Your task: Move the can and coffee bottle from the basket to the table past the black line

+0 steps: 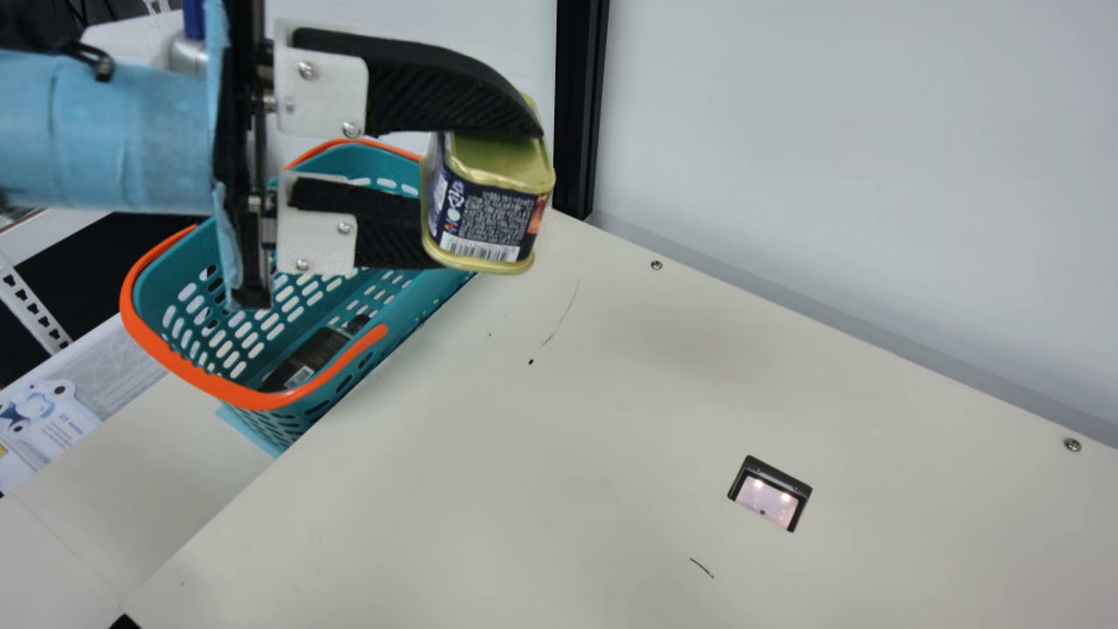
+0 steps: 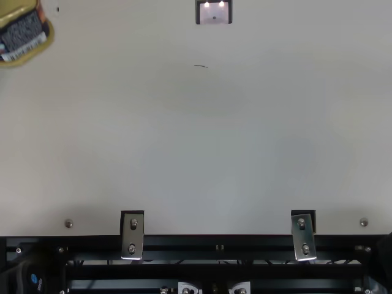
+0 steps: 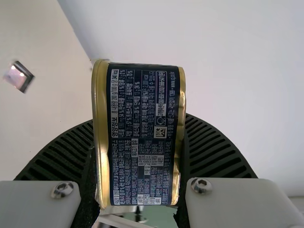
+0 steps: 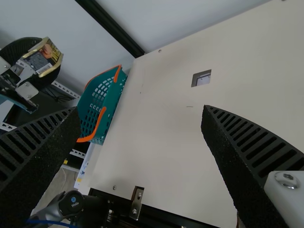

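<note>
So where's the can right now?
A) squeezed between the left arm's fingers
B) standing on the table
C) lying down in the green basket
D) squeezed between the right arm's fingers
A, because the can is pinched between the left arm's black fingers, up above the table.
</note>
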Robot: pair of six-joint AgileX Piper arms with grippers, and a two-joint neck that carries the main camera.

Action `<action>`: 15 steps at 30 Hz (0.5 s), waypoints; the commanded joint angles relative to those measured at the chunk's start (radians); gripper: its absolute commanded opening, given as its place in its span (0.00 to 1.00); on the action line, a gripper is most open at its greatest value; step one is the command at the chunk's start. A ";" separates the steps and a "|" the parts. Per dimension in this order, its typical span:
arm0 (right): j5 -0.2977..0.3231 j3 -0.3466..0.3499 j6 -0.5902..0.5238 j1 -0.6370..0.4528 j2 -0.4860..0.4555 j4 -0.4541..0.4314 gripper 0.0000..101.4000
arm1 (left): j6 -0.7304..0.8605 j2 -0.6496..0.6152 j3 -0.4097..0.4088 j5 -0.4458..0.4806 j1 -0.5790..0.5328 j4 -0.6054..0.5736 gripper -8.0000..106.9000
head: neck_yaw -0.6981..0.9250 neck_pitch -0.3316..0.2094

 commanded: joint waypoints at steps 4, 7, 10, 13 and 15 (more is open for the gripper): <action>0.000 0.000 0.000 0.000 0.000 0.000 1.00 | -0.099 -0.104 0.078 0.001 -0.001 -0.082 0.16 | -0.001 -0.029; 0.000 0.000 0.000 0.000 0.000 0.000 1.00 | -0.160 -0.153 0.128 0.001 -0.001 -0.136 0.16 | -0.001 -0.029; 0.000 0.000 0.000 0.000 0.000 0.000 1.00 | -0.222 -0.196 0.180 0.001 0.006 -0.189 0.16 | -0.001 -0.029; 0.000 0.000 0.000 0.000 0.000 0.000 1.00 | -0.287 -0.231 0.231 0.001 0.011 -0.226 0.16 | -0.001 -0.029; 0.000 0.000 0.000 0.000 0.000 0.000 1.00 | -0.327 -0.252 0.262 0.001 0.013 -0.242 0.16 | -0.001 -0.029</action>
